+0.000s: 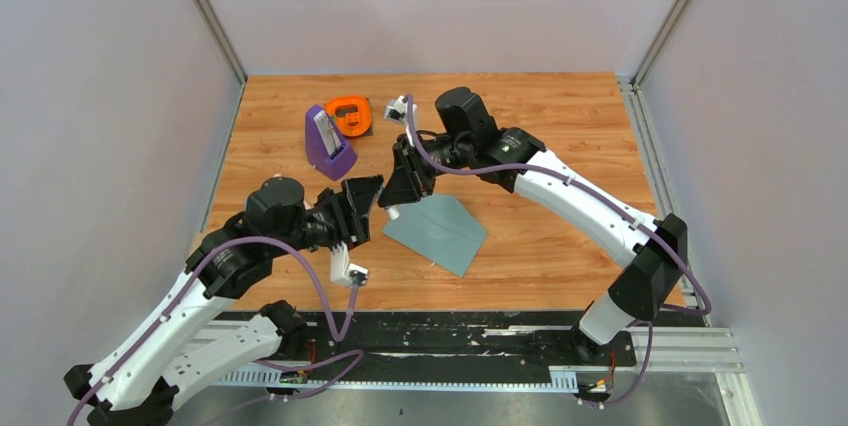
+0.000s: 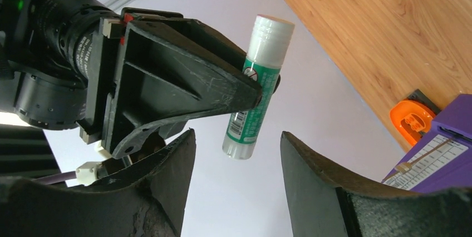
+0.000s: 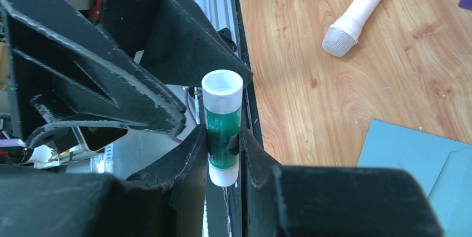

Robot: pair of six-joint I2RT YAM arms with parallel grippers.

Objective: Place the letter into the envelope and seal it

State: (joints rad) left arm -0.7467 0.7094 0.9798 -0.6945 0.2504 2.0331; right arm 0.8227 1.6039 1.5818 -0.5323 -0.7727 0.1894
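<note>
Above the table, just left of the envelope, the right gripper is clamped on a glue stick, pinching its lower body. The left gripper faces it with jaws spread wide, holding nothing, its fingers on either side of the stick's near end without touching it.

The letter shows in no view, so I judge it is already inside the envelope, which lies flat near mid-table. I cannot tell whether the flap is up or down. Gluing the flap, folding it and pressing it shut appear to be left.

The envelope is matte slate-teal paper with one pointed edge. The stick is a smooth plastic cylinder with a green label and white ends, one of them ribbed. The fingers are hard, black, scuffed wedges. The table has a glossy wood grain.
</note>
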